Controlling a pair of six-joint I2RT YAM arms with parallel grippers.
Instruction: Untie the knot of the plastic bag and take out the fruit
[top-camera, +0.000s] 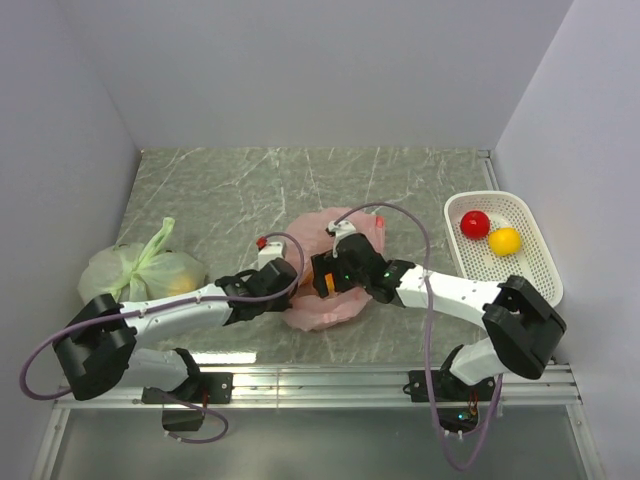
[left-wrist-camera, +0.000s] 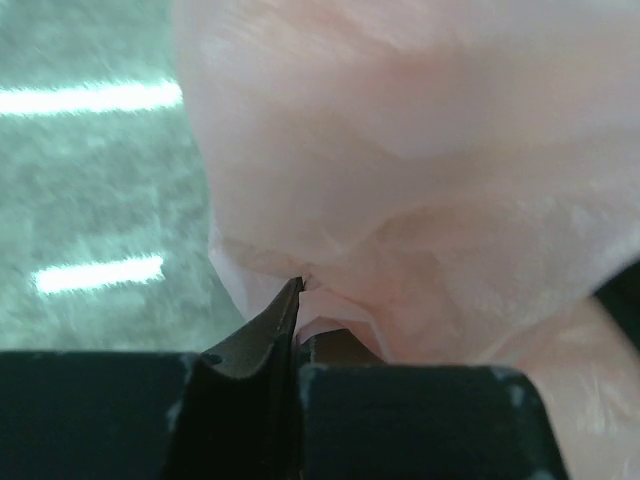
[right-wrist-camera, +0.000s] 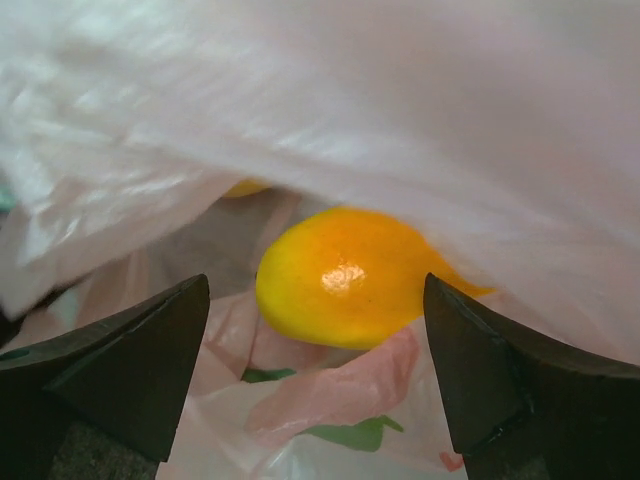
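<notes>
The pink plastic bag (top-camera: 322, 305) lies crumpled at the table's middle, and both grippers are at it. My left gripper (top-camera: 287, 279) is shut on a fold of the bag's film (left-wrist-camera: 330, 310) at its left side. My right gripper (right-wrist-camera: 316, 292) is open at the bag's mouth, with a glossy yellow-orange fruit (right-wrist-camera: 345, 275) lying between its fingers (right-wrist-camera: 150, 360), not touched. The bag's film (right-wrist-camera: 400, 130) drapes over the fruit from above. No tied tuft or knot shows on the pink bag in any view.
A pale green tied bag (top-camera: 140, 268) with fruit lies at the left. A white mesh basket (top-camera: 530, 265) at the right holds a red fruit (top-camera: 475, 223) and a yellow fruit (top-camera: 505, 241). Grey walls enclose the marble table on three sides.
</notes>
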